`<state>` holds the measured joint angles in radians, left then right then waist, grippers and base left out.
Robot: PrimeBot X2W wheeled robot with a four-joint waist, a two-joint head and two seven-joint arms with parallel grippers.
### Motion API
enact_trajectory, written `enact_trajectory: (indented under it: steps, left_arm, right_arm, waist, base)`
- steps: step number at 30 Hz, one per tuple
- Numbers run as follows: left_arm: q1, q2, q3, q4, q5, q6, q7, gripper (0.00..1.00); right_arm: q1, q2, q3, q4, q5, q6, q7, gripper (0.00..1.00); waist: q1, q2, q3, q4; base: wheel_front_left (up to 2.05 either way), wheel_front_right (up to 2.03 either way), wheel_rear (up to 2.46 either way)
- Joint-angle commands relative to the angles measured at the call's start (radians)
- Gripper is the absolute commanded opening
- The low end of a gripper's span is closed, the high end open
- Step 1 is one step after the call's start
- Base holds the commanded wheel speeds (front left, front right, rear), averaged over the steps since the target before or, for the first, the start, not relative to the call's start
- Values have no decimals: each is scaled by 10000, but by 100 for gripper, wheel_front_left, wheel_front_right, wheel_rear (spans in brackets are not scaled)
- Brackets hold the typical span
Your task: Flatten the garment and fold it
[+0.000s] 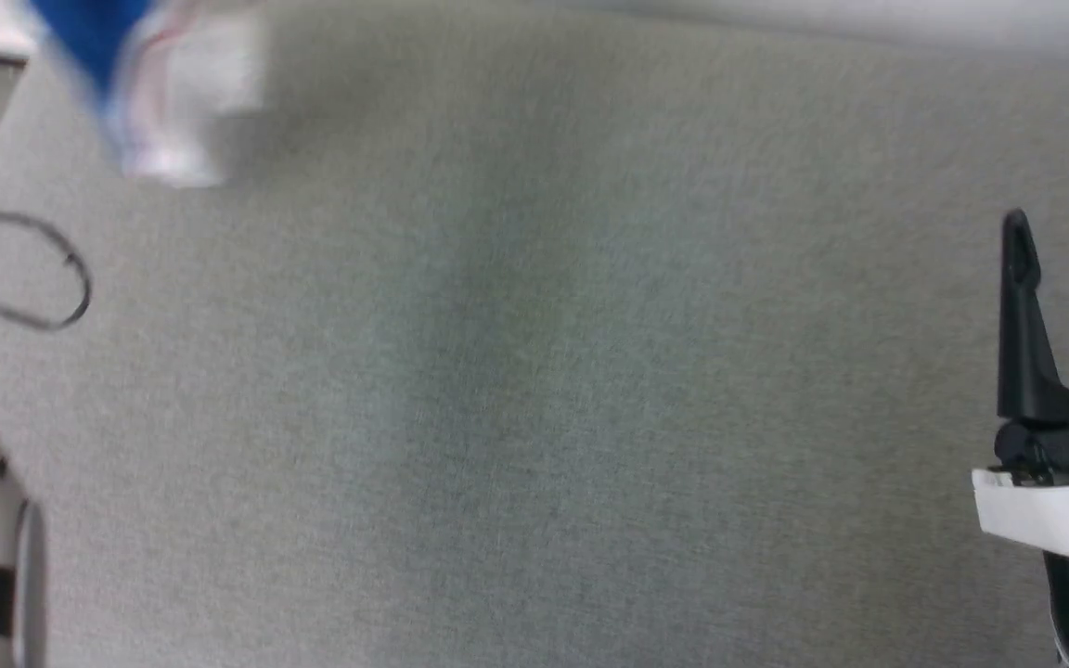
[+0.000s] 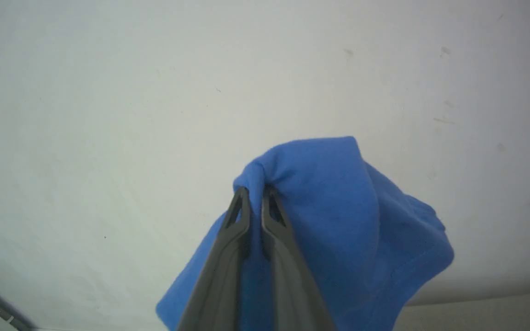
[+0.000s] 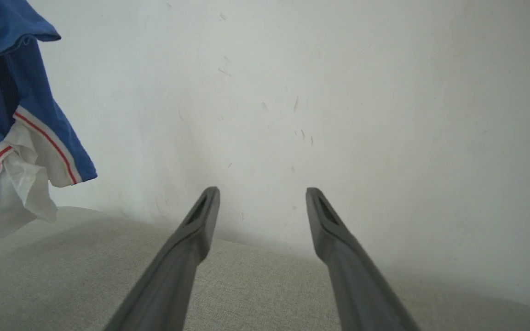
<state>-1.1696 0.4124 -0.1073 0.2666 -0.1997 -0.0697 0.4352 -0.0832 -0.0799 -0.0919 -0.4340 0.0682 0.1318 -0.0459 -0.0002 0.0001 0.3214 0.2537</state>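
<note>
The garment hangs bunched over the grey surface at far left, with a white sleeve and its red-striped trim dangling lowest. It's thin jersey: light, limp, shapeless, and likely to creep out of a one-point pinch. The left gripper is clamped on a blue fold at the top. The right gripper stands wide and empty, well apart at right. The best second hold is probably a hem corner or shoulder seam.
</note>
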Motion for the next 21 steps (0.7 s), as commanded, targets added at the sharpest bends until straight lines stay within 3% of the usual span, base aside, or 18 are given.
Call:
enact_trajectory:
  steps: [1,8,13,21]
  left_arm:
    - [-301,-198,-79,-143,-128,-6,65,0]
    - [-1189,-1808,-677,-528,-1113,-55,1038,0]
    - [-962,-2881,-1274,-829,-1846,-94,1845,0]
    - [934,-3574,-2885,-1706,-2981,288,2390,0]
  right_arm:
    - [135,63,-77,52,-52,-11,-88,100]
    - [528,274,-388,318,-10,-11,-411,100]
    - [543,292,-736,442,268,-11,-565,100]
    - [590,294,-1209,347,503,-11,-622,100]
  waist:
    - [2,-1,-1048,-489]
    - [2,-1,-2038,-993]
    - [2,-1,-2368,-1480]
    - [2,-1,-2317,-2412]
  base:
    - [0,0,0]
    - [0,0,0]
    - [0,0,0]
    - [0,0,0]
